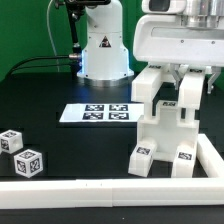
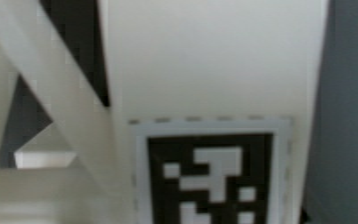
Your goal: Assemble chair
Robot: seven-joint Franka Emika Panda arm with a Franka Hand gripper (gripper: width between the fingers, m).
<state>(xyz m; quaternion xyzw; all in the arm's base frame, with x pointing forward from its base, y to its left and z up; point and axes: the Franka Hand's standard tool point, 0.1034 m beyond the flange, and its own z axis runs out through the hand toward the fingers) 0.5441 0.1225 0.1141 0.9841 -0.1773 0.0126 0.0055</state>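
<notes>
Exterior view: a partly built chair (image 1: pixel 160 125) stands on the black surface (image 1: pixel 60 90) at the exterior view's right, set into the corner of the white rail (image 1: pixel 100 187), its lower blocks showing two tags toward the camera. The end effector (image 1: pixel 187 88) is lowered onto the top of the chair, with its fingers to either side of an upright piece. It appears clamped on that piece, though the contact itself is not sharply resolved. Two loose cubes (image 1: pixel 30 161) lie well apart from the chair at the exterior view's left, near the rail. The marker board (image 1: pixel 100 113) lies between the two groups. Wrist view: a glossy white slab (image 2: pixel 194 60) fills most of the frame at very close range and carries one black-and-white tag (image 2: pixel 211 175). Pale slanted bars cross beside it, too blurred to identify. Assessment: the step in hand is seating or steadying a piece on the chair against the corner. The task is judged about midway, as the cubes are not yet fitted. The next move calls for a straight, firm press without tipping the stack, then a clean release.
</notes>
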